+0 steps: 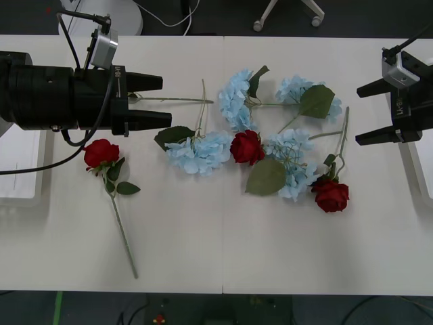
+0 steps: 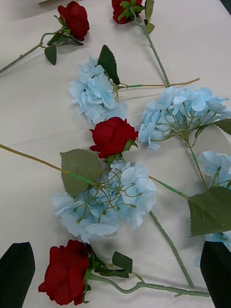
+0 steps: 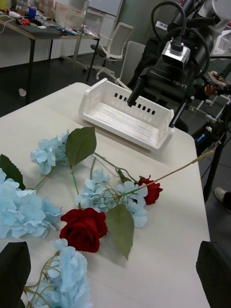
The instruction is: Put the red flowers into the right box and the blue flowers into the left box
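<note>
- Setting: office-type robotics lab, indoors.
- Work surface: plain white, made of two panels butted at a centre seam, standing on a dark floor.
- Rolling office chairs behind the surface; a star base with castors at the far edge in the front view.
- Background desk on dark legs, cluttered with small items and a clear container.
- Whiteboard-like panel on the back wall.
- Loose cables on the floor past the surface.
- Black robot arm with exposed cabling and a grey camera module on its wrist.
- A person's shoe on the floor beside the surface.
</note>
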Controlling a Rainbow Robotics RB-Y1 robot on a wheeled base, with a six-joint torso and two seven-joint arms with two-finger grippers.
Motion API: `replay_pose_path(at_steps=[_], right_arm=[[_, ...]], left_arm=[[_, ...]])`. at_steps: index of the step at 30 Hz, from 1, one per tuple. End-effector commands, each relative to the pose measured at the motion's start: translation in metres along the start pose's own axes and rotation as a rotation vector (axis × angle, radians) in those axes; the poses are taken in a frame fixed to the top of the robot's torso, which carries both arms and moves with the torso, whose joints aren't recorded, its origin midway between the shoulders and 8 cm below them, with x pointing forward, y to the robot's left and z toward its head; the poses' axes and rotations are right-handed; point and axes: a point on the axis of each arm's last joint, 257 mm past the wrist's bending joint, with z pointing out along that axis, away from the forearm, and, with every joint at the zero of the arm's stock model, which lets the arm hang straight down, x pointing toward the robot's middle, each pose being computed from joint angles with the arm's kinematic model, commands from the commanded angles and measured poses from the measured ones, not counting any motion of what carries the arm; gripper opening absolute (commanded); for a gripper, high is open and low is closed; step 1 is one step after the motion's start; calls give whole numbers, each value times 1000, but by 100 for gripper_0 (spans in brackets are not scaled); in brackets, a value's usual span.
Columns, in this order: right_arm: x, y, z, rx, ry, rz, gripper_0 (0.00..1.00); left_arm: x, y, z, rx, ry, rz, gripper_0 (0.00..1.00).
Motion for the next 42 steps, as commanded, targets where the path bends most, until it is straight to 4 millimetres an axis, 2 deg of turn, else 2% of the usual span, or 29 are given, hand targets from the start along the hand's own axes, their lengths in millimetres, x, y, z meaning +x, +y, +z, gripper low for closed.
replay_pose_path(at_steps=[1,2,9,14,42], right_arm=[[-19,-5,-3,12,-22,-25,100],[-19,-5,-3,12,-22,-25,100],[-19,-5,-3,12,-22,-25,100],[-19,-5,-3,12,-22,-25,100],[-19,-5,-3,12,-22,-25,100]], left_arm=[[-17,-2,-4,2,11,71,92],[-17,-2,-4,2,11,71,88],[-17,-2,-4,2,11,71,88],[-17,-2,-4,2,11,71,100],[-17,-2,-4,2,11,71,100]])
